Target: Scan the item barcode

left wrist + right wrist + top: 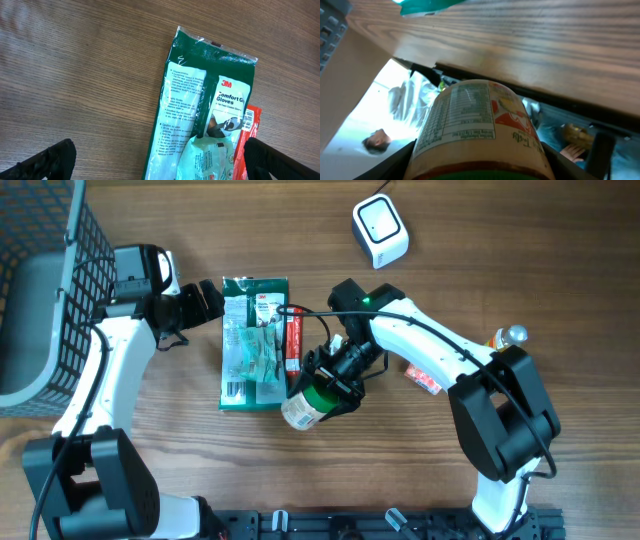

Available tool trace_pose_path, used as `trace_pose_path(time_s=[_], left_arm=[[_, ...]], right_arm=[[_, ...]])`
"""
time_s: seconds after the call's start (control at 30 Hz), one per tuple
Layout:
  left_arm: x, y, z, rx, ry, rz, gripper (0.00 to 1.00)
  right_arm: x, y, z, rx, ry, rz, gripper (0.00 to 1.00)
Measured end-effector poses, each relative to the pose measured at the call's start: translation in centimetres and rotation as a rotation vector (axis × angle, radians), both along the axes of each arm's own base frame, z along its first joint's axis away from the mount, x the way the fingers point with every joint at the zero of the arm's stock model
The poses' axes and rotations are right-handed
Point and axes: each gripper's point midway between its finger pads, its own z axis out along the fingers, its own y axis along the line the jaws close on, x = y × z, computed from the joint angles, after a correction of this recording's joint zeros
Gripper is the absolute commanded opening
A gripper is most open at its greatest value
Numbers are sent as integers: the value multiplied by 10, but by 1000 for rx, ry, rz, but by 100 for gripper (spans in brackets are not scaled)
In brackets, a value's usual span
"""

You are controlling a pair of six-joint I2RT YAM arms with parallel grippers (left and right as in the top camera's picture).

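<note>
We saw a wood-grain table [520, 270] with a black wire basket [90, 240] at its left and a white barcode scanner [380, 230] at its far side. The right gripper [335, 380] clamped a green-lidded jar [308, 405] just beside the 3M glove pack [253, 345], well apart from the scanner; the left gripper [205, 302] hung spread wide at the pack's left edge. A red packet [293, 340] was partly covered; the room past the table edge was blurred.

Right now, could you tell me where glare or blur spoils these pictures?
Overhead: even light, sharp, no strong glare. Left wrist: shiny streaks on the glove packet, small print soft. Right wrist: the jar fills the lower middle of the frame, slightly blurred, and the bright area lower left is washed out.
</note>
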Motion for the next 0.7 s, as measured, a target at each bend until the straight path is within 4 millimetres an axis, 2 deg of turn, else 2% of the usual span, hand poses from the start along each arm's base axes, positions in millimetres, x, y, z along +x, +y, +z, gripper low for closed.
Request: trace_pose_path(time_s=[0.7], left_arm=[[0, 0, 0, 0, 0, 0, 100]], right_arm=[[-6, 3, 11, 32, 74, -18, 8]])
